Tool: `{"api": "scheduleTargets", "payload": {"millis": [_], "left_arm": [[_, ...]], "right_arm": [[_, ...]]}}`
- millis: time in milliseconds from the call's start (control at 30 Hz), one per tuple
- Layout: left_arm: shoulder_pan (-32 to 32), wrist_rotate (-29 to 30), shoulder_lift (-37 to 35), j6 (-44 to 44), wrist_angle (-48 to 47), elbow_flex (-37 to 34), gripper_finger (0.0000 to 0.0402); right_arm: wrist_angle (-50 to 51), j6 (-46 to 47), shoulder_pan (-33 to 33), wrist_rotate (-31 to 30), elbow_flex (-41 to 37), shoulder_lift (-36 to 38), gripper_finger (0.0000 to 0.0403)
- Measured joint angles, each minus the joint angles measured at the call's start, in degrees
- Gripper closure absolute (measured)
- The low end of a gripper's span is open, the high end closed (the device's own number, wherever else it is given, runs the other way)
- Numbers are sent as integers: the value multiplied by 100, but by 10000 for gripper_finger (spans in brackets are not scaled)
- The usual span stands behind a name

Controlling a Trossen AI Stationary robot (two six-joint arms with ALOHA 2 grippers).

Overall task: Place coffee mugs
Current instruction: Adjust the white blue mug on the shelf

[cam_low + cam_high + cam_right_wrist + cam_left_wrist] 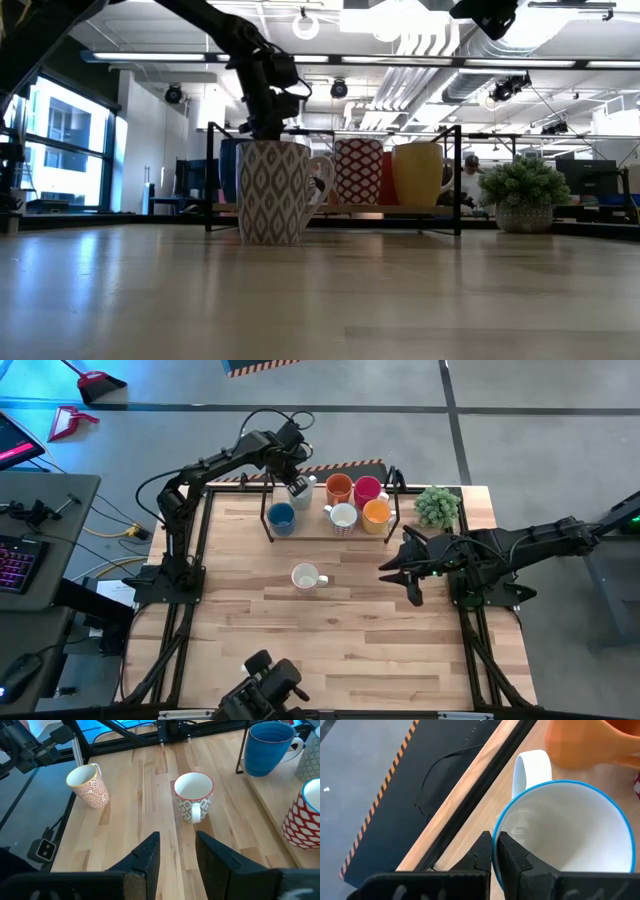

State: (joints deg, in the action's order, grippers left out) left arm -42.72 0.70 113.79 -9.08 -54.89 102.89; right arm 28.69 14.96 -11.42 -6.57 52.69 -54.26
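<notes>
The left hand (298,487) is clamped on the rim of a blue-rimmed white mug (565,835) at the rack (330,536), seemingly just above its shelf. The right hand (176,851), parted, hovers over the tabletop (350,640) facing a patterned mug (304,576).

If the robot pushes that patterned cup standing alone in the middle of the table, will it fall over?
Probably not: the patterned cup stands upright on a flat base, so it would likely slide on the smooth wooden table. It looks rigid and ceramic, so breakable if dropped. A high push might tip it.
</notes>
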Motion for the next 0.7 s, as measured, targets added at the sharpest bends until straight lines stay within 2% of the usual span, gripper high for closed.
{"api": "scheduleTargets", "payload": {"millis": [700], "left_arm": [[146, 176, -17, 777, 18, -4, 401]], "right_arm": [[34, -107, 0, 151, 0, 0, 298]]}}
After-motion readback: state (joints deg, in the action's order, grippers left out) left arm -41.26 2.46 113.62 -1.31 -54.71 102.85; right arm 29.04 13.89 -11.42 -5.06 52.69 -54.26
